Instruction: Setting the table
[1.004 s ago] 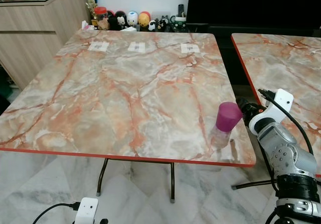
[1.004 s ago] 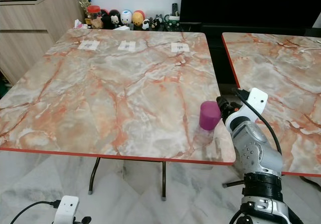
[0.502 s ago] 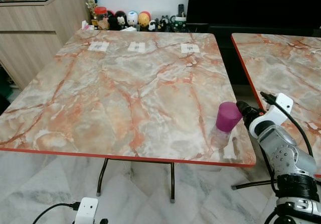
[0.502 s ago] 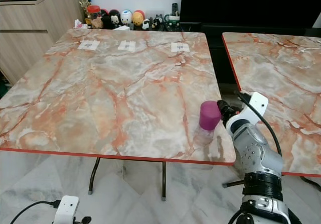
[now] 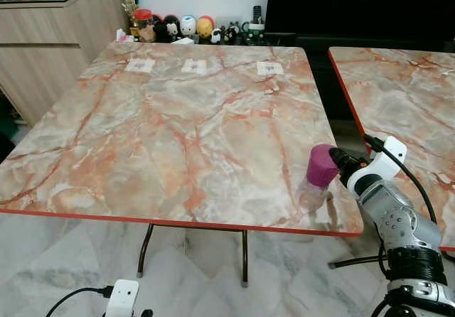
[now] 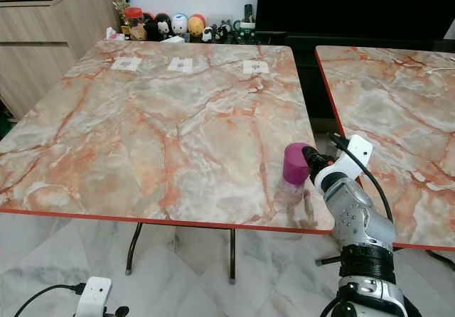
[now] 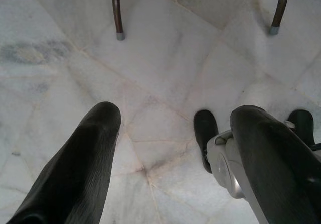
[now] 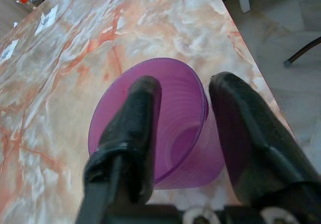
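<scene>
Cup: purple cup (image 5: 322, 165), upright, standing on the marble table (image 5: 178, 125) near its front right corner.
Long axis: close to upright; the open mouth faces up, the closed base is down on the table.
Reflection: a pale mirror of the cup shows on the glossy top right under it.
Right gripper: right gripper (image 8: 183, 113) reaches in from past the table's right edge and has its fingers either side of the cup's rim — one black finger (image 8: 135, 118) goes inside the mouth, the other lies along the outer wall, the cup's wall between them but not pinched, clear gap.
Cup versus gripper: cup sits at the fingertips, just table-side of the silver wrist.
Left gripper: left gripper (image 7: 175, 148) hangs low in front of the table, over the pale marble floor (image 7: 165, 58), fingers spread wide, nothing between them.
Far edge of table: three white cards (image 5: 194, 66) in a row.
</scene>
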You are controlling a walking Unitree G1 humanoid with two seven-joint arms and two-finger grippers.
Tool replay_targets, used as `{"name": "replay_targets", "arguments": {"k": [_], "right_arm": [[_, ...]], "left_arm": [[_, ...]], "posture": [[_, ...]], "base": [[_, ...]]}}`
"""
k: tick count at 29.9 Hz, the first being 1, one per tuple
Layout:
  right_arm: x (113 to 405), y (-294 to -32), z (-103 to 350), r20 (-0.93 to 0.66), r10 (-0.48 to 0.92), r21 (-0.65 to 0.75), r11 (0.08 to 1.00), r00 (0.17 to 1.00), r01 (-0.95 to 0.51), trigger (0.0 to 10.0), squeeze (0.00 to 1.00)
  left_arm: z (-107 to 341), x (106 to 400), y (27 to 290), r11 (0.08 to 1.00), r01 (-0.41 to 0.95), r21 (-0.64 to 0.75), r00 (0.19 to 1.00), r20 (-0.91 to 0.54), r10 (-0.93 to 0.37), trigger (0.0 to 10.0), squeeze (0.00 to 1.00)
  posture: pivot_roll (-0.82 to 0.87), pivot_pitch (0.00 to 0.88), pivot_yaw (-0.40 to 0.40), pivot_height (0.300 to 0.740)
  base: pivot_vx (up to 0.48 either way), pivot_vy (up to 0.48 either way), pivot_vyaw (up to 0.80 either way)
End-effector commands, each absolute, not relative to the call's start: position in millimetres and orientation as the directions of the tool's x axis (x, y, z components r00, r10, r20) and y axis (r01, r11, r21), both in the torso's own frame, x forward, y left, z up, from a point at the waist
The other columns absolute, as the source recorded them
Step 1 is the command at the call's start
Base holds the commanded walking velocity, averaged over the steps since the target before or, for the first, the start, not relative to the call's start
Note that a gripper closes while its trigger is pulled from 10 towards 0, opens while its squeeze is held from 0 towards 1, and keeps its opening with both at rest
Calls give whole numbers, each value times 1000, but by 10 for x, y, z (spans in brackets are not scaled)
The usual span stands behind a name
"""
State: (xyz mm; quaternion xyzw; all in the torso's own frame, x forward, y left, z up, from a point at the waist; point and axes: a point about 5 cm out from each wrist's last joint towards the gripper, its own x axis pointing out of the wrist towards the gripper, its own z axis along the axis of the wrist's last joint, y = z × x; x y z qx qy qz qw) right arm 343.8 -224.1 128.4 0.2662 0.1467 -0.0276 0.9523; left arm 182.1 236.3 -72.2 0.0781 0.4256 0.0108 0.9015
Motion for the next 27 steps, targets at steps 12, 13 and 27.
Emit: {"name": "replay_targets", "arguments": {"k": [12, 13, 27], "right_arm": [[3468, -2196, 1298, -295, 43, 506, 854, 955, 118, 0, 0], [3467, -2195, 1294, -296, 43, 506, 855, 954, 118, 0, 0], [3457, -2175, 1261, -304, 46, 510, 852, 952, 122, 0, 0]], "left_arm": [[-747, 1757, 2391, 985, 59, 160, 620, -780, 89, 10000, 0], [-748, 1758, 2387, 985, 60, 160, 620, -779, 89, 10000, 0], [-745, 1779, 2360, 985, 63, 159, 624, -777, 85, 10000, 0]], "posture": [[79, 35, -26, 740], [79, 35, -26, 740], [81, 37, -26, 740]], "base": [[0, 0, 0], [0, 0, 0], [0, 0, 0]]}}
